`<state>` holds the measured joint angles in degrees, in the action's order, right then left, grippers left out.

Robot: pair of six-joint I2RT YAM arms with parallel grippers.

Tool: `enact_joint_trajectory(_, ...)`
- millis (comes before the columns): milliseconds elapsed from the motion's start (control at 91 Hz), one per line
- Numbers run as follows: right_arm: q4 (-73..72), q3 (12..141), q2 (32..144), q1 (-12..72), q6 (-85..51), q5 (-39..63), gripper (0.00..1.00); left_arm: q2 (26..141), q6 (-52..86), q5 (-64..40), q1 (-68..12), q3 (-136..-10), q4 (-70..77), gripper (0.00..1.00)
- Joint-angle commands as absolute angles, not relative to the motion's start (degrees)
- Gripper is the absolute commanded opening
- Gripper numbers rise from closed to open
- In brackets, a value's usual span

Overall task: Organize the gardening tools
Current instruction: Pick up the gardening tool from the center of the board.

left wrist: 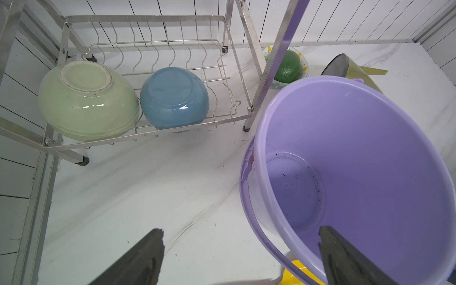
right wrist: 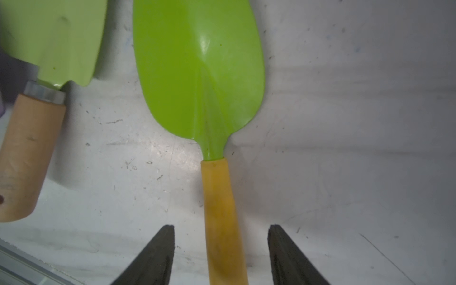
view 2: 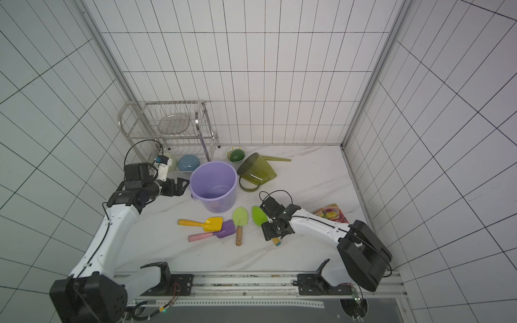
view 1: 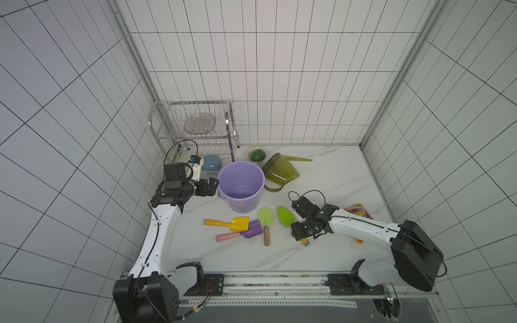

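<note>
A: What colour is your tabletop [view 1: 335, 179]?
B: White, with thin grey streaks. Your bucket [view 1: 251, 204] is light purple.
A: What else do you see?
B: You have a yellow scoop [view 1: 240, 223], all yellow. The purple scoop [view 1: 254, 228] has a pink handle. The spade [view 1: 265, 216] is pale green with a light brown wooden handle. The trowel [view 1: 285, 216] is bright green with a yellow handle.
A: Your watering can [view 1: 281, 170]?
B: Olive green and see-through. Your walls [view 1: 279, 84] are white tiles with dark lines.
</note>
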<state>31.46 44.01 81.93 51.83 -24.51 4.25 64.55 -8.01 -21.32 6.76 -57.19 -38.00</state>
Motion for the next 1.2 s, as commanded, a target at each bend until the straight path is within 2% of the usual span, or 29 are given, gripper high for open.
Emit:
enact_joint_trajectory(0,29.7,43.0,83.8,52.5,-25.5,4.6,0.58,63.9,-8.5,-22.0,6.4,-58.6,-39.0,0.99)
enact_joint_trajectory(275,29.2,42.8,85.4,52.7,-25.9,3.8,0.41,64.2,-8.5,-22.7,5.7,-58.9,-39.5,0.99)
enact_joint_trajectory(638,29.6,42.6,80.8,52.7,-25.9,1.3,0.22,64.5,-8.5,-24.9,4.4,-61.0,-42.0,0.99)
enact_joint_trajectory(978,28.8,44.1,70.6,54.1,-23.3,-6.2,0.17,65.6,-6.6,-31.3,0.9,-65.6,-46.7,0.99)
enact_joint_trajectory(1187,26.3,47.3,65.9,58.5,-18.7,-11.4,0.17,67.5,-5.0,-32.3,-5.3,-69.6,-50.2,0.99)
